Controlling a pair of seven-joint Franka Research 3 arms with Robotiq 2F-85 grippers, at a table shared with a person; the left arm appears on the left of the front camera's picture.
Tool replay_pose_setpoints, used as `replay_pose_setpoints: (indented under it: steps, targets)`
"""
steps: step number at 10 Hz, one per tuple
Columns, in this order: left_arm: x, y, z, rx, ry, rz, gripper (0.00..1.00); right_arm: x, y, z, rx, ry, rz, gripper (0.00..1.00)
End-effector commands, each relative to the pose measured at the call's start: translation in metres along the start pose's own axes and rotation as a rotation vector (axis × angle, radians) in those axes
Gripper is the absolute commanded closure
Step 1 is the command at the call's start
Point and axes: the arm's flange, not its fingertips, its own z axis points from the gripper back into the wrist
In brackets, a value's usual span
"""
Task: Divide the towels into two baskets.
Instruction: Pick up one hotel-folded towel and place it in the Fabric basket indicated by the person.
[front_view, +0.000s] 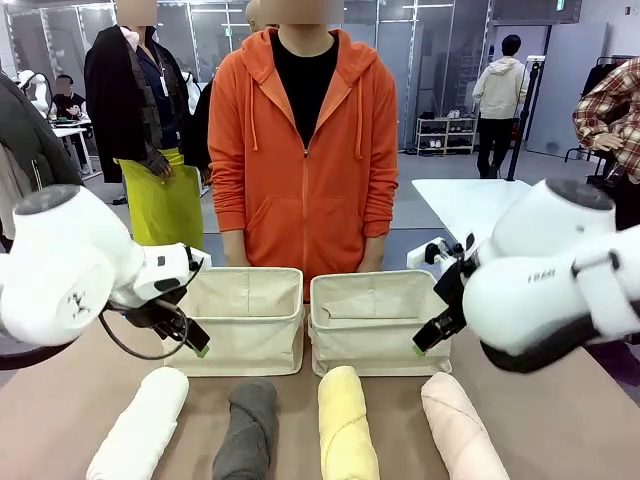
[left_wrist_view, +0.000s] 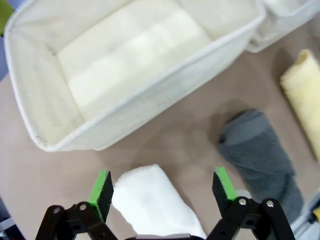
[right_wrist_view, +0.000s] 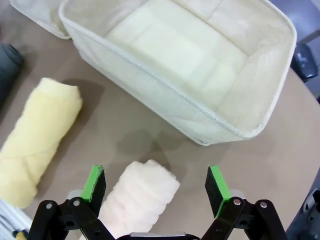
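While the left end effector (left_wrist_view: 162, 189) is hanging wide open over the white towel (left_wrist_view: 150, 202), right end effector (right_wrist_view: 156, 184) gaping over the pink towel (right_wrist_view: 142, 197), all towels (front_view: 347, 425) lying on the tabletop (front_view: 298, 415) by the baskets (front_view: 240, 345)

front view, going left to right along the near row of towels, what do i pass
white rolled terry-cloth towel → dark grey rolled terry-cloth towel → pale yellow rolled terry-cloth towel → pale pink rolled terry-cloth towel

towels (front_view: 346, 425) — white, grey, yellow, pink rolls in a row | baskets (front_view: 245, 335) — cream, side by side behind
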Motion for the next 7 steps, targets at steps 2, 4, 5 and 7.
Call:
replay_pose_setpoints:
  steps: [2,4,5,7]
  targets:
    - [-0.002,0.027,0.046,-0.323,-0.016,0.066,0.0,0.002,-0.026,0.038,0.229,0.0,-0.079,0.0]
    - [-0.023,0.061,0.066,-0.557,-0.106,0.169,0.0,-0.01,-0.053,0.059,0.491,-0.063,-0.198,0.0]
    - [-0.036,0.081,0.073,-0.677,-0.172,0.211,0.0,-0.02,-0.069,0.066,0.603,-0.116,-0.267,0.0]
    - [-0.071,0.129,0.088,-0.856,-0.343,0.311,0.0,-0.055,-0.114,0.087,0.794,-0.252,-0.443,0.0]
